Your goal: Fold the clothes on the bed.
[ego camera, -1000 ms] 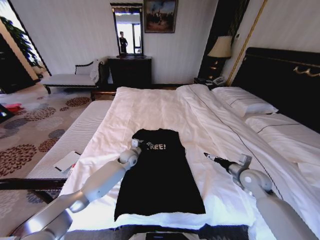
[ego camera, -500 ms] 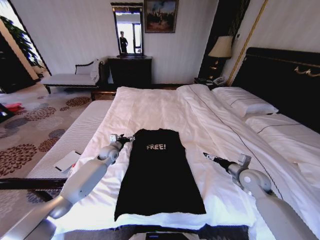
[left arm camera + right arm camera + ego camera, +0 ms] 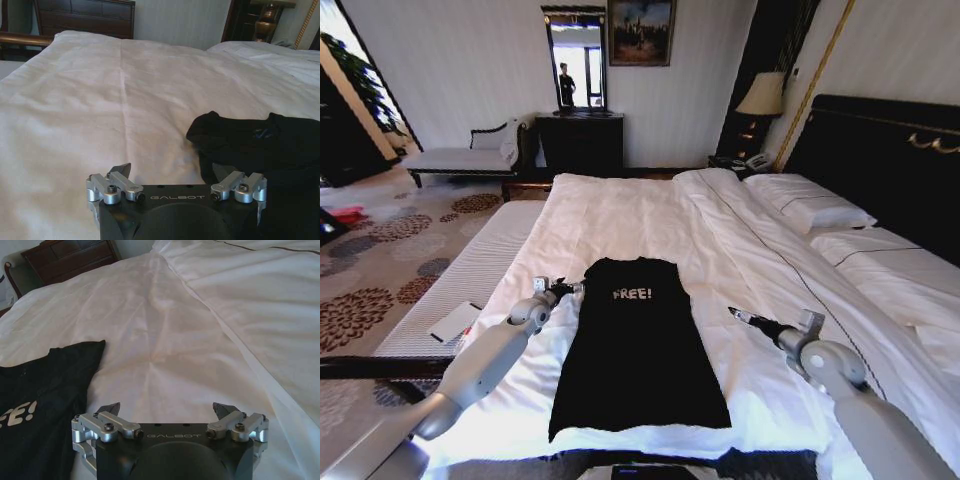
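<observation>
The clothes are one black T-shirt point(image 3: 640, 350) with pale "FREE!" lettering. It lies flat as a long narrow shape on the white duvet of the bed point(image 3: 640, 215), collar end away from me and hem by the near edge. My left gripper point(image 3: 570, 288) hovers open just off the shirt's left shoulder; the left wrist view has that gripper point(image 3: 170, 172) over the duvet with the black T-shirt point(image 3: 260, 145) beside it. My right gripper point(image 3: 738, 315) is open over bare duvet, right of the shirt; the right wrist view shows that gripper point(image 3: 166, 409) with the black T-shirt point(image 3: 45, 380) off to one side.
White pillows point(image 3: 810, 210) and the dark headboard point(image 3: 890, 160) are on the right. A pale padded bench point(image 3: 470, 270) with a white sheet point(image 3: 455, 322) on it runs along the bed's left. A dark dresser with mirror point(image 3: 580, 140) and a lamp point(image 3: 760, 95) stand at the far wall.
My left gripper has drawn back leftward from over the shirt's chest lettering to beside its left shoulder. The right arm and the shirt have stayed put.
</observation>
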Controlling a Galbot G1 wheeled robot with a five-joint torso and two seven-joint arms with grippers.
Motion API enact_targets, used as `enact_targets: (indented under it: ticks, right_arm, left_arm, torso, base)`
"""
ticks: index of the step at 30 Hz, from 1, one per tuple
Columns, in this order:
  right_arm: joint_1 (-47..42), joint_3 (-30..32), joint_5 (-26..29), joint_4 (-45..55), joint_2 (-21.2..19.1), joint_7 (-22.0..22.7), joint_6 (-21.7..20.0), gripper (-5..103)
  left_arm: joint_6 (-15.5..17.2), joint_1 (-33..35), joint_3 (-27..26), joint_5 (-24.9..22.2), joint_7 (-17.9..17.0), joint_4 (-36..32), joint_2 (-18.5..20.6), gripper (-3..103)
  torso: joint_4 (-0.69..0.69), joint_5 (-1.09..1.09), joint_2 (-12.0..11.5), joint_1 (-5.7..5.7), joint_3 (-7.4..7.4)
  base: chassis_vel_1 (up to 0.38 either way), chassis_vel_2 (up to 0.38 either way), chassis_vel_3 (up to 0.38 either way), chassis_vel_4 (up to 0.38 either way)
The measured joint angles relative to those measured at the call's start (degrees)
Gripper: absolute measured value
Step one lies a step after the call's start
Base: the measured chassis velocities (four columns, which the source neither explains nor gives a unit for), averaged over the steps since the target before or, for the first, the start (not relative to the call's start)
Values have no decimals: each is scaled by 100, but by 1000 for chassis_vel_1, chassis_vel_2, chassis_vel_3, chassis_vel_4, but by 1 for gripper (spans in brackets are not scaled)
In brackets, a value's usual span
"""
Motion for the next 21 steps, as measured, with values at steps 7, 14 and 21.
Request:
enact_targets:
  ticks: [7,14,21]
  right_arm:
    - [-19,25,-9,2,-17,-15,2,100]
    - [-13,12,-6,14,-24,-16,3,100]
    - [-100,82,-35,13,-29,-44,18,100]
  left_arm:
    - [-152,-191,145,123,234,312,-140,86]
    - [-230,-366,360,257,354,509,-277,81]
    - [-297,-653,598,375,439,803,-463,79]
  torso:
    - [0,1,0,0,0]
    - [0,1,0,0,0]
    - [0,1,0,0,0]
  base:
    - [0,0,0,0]
    - [0,0,0,0]
    - [0,0,0,0]
